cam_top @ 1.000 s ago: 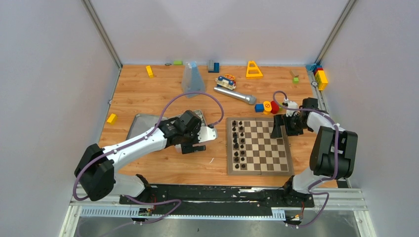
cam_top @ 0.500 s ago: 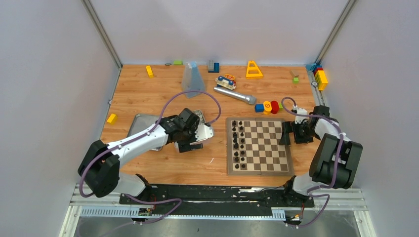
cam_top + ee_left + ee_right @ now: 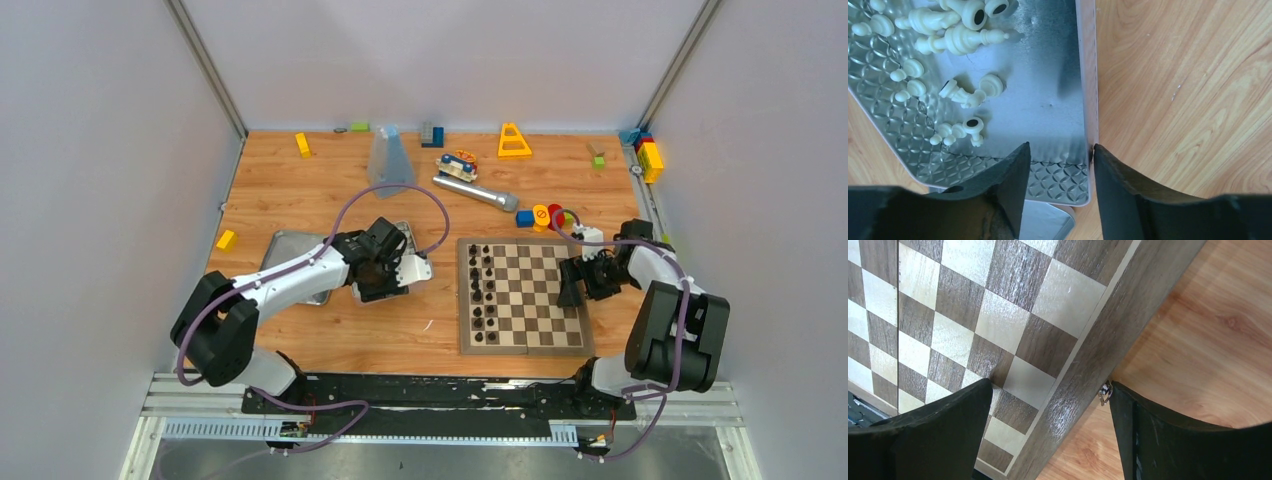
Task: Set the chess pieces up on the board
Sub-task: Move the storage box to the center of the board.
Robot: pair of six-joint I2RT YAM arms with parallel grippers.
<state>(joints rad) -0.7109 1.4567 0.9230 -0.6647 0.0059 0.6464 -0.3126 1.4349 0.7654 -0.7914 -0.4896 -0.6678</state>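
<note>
At the left of the counter (image 3: 1173, 100), the left gripper (image 3: 1060, 150) straddles a side wall of the metal tin (image 3: 1048, 100) near its corner. One finger hangs inside the tin and the other is outside, just touching the wall. Its jaws stand apart, with nothing clamped yet. The cream chess pieces (image 3: 960, 40) lie tipped over in a loose heap at the tin's other end, and none is on the board (image 3: 530, 300). To the right, the right gripper (image 3: 1050, 390) stands wide open astride the board's right border. One finger is over the squares and the other over bare wood beside a small metal clasp (image 3: 1104, 392); it holds nothing. Black pieces (image 3: 480, 290) stand along the board's left columns.

The step looks like taking hold of the tin, probably to bring the pieces nearer the board. The wall is thin and slick, so the pinch should sit square and deep on it. Sliding the tin flat rather than lifting it should keep the pieces from rolling or spilling. Any hold on the board's border should be gentle, so the standing black pieces are not jarred.
</note>
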